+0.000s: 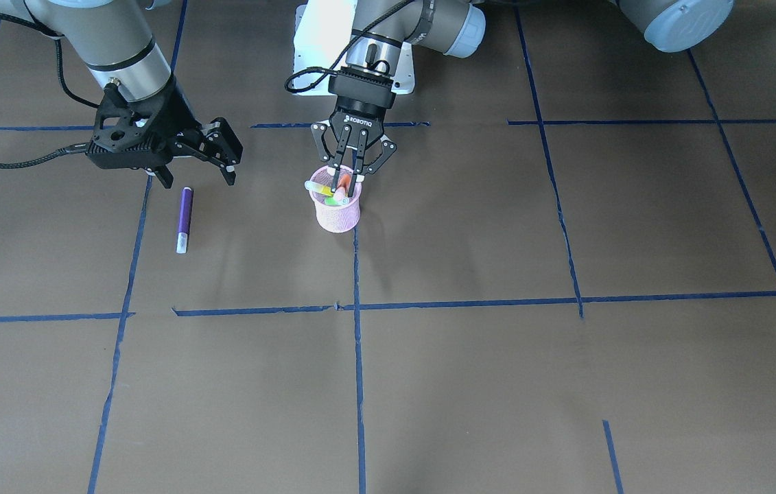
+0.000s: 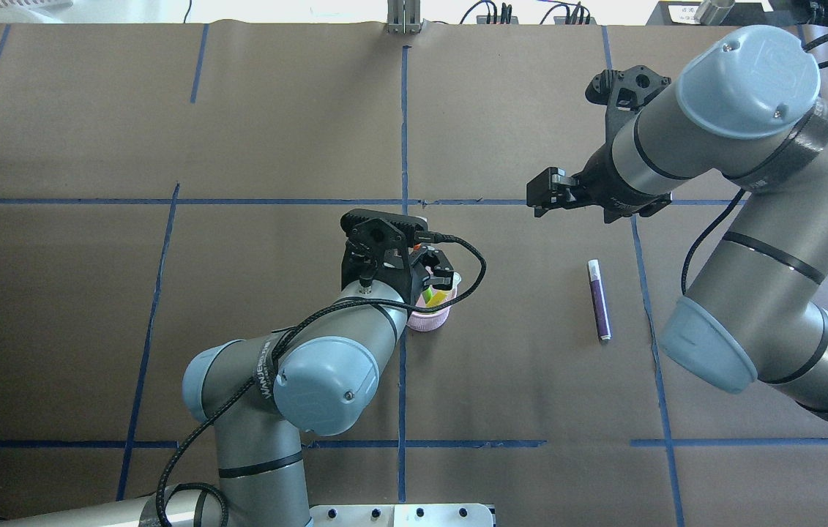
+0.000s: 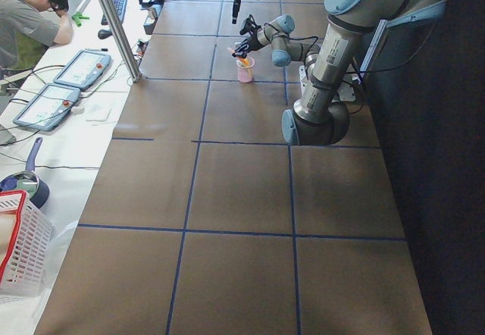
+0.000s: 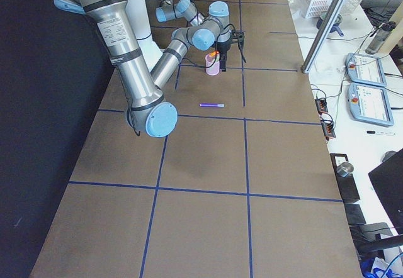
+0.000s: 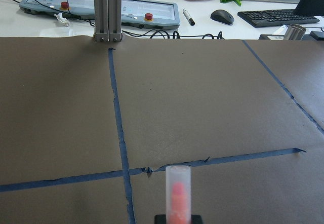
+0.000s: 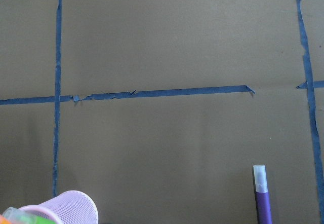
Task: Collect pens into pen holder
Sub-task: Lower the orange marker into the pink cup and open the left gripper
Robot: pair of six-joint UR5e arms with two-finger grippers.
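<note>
Seen from overhead, the left gripper (image 1: 348, 180) comes first. It hangs right over the pink mesh pen holder (image 1: 337, 214), its fingers nearly together and pinched on the orange pen (image 1: 344, 182). The pen's lower end sits at or just inside the holder's rim; how deep it goes cannot be told. The green pen (image 1: 320, 186) is already in the holder, leaning out over the rim on the side away from the purple one.

The step in hand looks like the drop. It would go best if the orange pen sinks well below the rim before the fingers part. They should open only a little, then rise straight up, since the light cup could tip if a finger catches the mesh or the leaning green pen.

Right of the holder and well apart from it, the purple pen (image 2: 599, 304) lies flat on the brown paper-covered table (image 2: 238, 110). Its pale end points away from the robot. The right gripper (image 1: 228, 163) hovers beyond that end, further from the holder, with its jaws parted and nothing in them.

Bare paper crossed by blue tape lines (image 2: 403, 124) surrounds the holder on every side. The table's edges are well away from it, so either arm should have free room to travel.
</note>
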